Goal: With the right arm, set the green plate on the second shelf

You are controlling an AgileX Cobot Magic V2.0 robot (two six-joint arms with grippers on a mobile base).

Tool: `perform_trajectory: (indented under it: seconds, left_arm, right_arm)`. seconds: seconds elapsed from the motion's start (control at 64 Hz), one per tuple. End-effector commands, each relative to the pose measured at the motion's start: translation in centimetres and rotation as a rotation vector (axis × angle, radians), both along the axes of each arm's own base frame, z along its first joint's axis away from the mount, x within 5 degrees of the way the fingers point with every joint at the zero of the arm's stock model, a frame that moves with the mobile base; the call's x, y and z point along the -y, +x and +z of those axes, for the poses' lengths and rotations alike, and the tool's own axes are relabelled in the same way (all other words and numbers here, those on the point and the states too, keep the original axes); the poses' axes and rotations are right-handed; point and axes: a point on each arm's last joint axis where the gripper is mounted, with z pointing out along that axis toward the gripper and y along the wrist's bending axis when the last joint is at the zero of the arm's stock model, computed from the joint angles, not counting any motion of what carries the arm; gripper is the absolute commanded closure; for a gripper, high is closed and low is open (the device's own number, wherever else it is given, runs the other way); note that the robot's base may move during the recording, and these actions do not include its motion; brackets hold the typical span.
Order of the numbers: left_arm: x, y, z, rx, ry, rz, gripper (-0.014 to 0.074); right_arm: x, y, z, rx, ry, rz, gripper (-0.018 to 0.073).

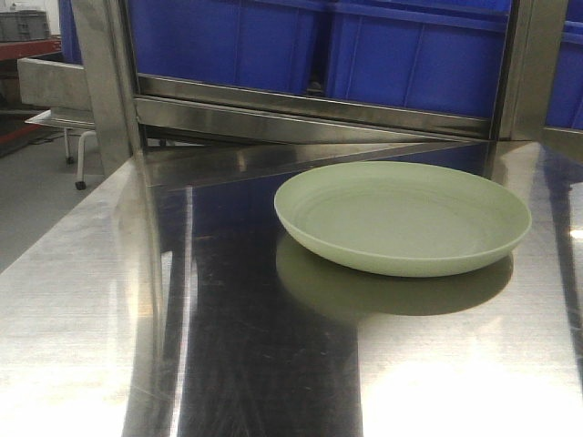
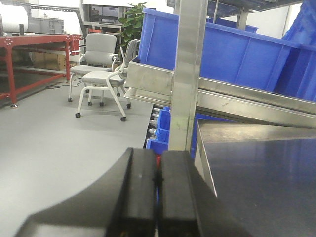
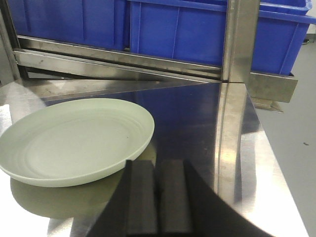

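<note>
Plate [image 1: 402, 217] on table [image 1: 82, 300] (bins [image 1: 410, 55] behind).

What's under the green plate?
The green plate sits on the steel tabletop; only its reflection shows below the rim. Anything under its base is covered.

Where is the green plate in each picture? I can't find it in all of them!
Front view: the green plate sits right of the middle, on the shiny steel table.
Left wrist view: not in it; you see only the shut left claw and the table's corner.
Right wrist view: the plate is at the lower left, beside the right claw.
Shared landmark: the blue bins behind the table show in all three.
</note>
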Motion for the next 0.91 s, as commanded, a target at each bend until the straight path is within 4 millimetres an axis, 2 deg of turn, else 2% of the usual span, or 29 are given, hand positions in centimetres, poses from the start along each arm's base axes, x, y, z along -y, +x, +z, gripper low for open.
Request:
perform_trajectory:
  seconds: [0.0, 0.891]
  left_arm:
    - [0.02, -0.02, -0.45, 0.07, -0.01, -0.003, 0.0466]
    - [0.02, -0.02, -0.45, 0.07, -0.01, -0.003, 0.0466]
  right_arm:
    - [0.1, -0.2, 1.43, 0.115, 0.007, -0.007, 0.051]
    - [0.09, -0.18, 1.23, 0.098, -0.027, -0.007, 0.051]
